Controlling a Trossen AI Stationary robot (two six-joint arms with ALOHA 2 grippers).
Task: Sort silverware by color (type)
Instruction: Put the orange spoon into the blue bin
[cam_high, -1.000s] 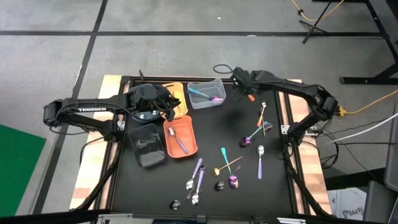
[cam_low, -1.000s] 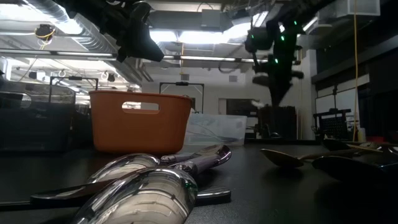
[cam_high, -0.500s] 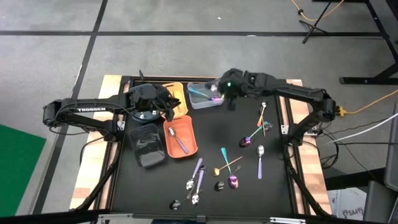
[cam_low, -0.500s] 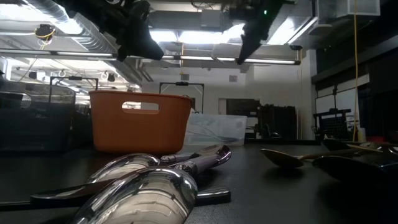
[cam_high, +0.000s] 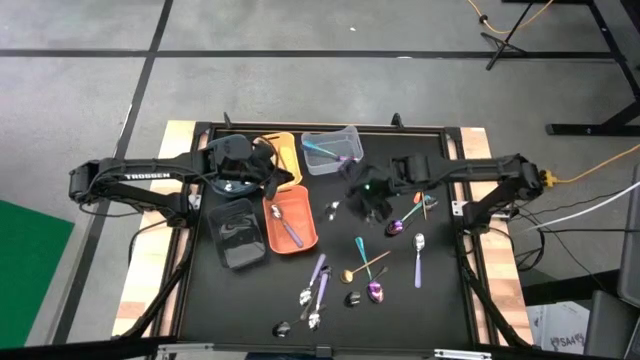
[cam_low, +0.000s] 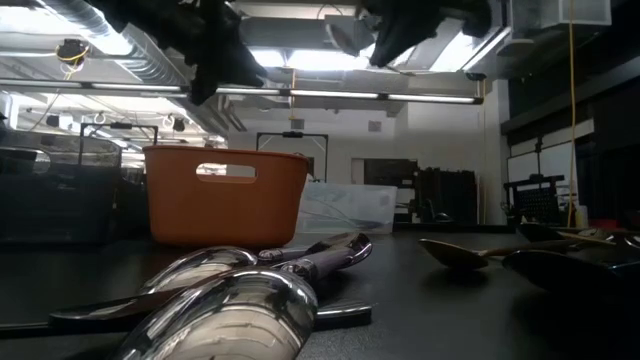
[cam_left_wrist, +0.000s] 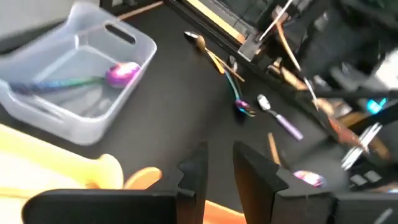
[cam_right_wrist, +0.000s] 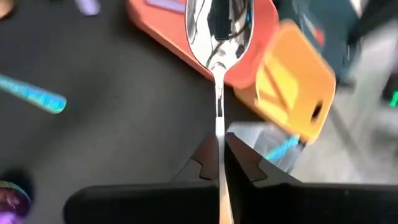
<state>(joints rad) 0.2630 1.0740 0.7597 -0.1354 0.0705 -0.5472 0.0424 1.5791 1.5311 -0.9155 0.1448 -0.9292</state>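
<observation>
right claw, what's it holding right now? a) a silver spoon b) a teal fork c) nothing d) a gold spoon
a: in the right wrist view the right claw is shut on the thin handle of a silver spoon, whose shiny bowl sticks out ahead of it.

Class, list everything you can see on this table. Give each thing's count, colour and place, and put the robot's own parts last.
table: one, black top, wooden edges
clear bin: one, see-through, far middle, holds teal and purple pieces
yellow bin: one, beside the clear bin
orange bin: one, mid-left, holds one purple-handled spoon
black bin: one, beside the orange bin
loose cutlery: about a dozen, silver, purple, teal and gold, on the near and right parts of the table
silver spoon: one, gripped in the air
left end effector: open, above the yellow bin
right end effector: shut on the silver spoon, above mid-table
</observation>
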